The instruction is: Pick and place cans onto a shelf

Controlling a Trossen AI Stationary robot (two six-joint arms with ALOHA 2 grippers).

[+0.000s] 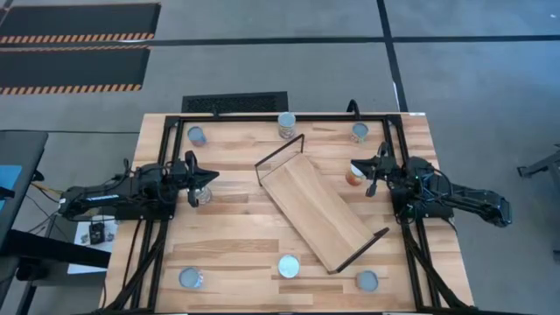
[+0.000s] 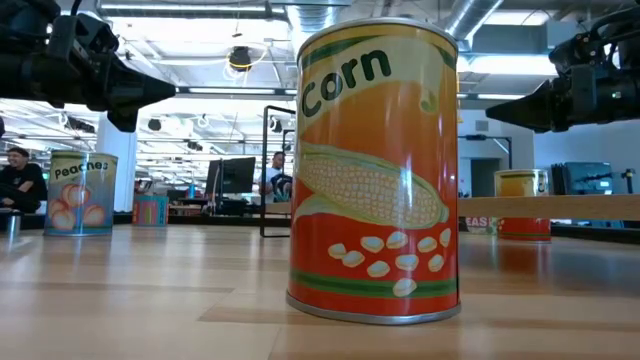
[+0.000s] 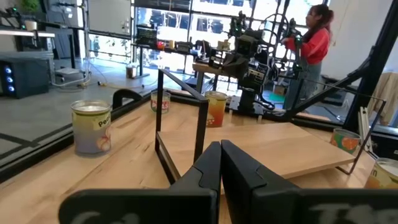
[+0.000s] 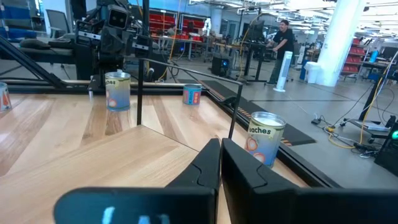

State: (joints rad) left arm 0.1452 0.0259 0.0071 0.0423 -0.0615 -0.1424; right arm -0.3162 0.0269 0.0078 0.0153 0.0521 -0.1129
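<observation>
Cans are scattered round the striped tabletop (image 1: 227, 236), none on the shelf (image 1: 317, 212), which lies diagonally across the middle with black wire frames at both short ends; three cans stand along the far edge, at (image 1: 198, 136), (image 1: 287, 125) and (image 1: 360, 132); three more sit along the near edge, at (image 1: 191, 278), (image 1: 289, 266) and (image 1: 367, 281). Left gripper (image 1: 208, 179) hovers at the left side of the table, fingers pressed together with nothing between them, as its wrist view shows (image 3: 221, 163); a can (image 1: 203, 196) stands just beside and partly under its tip, not held. Right gripper (image 1: 360, 168) hovers at the right side, pointing toward the shelf, its fingers likewise closed on nothing in its own view (image 4: 221, 160); an orange-labelled can (image 1: 354, 176) stands just below the tip, close to the shelf's right long side, ungripped. From table height, a corn can (image 2: 375, 170) fills the foreground; a peaches can (image 2: 81, 193) stands further back on the left; people show in the room beyond.
</observation>
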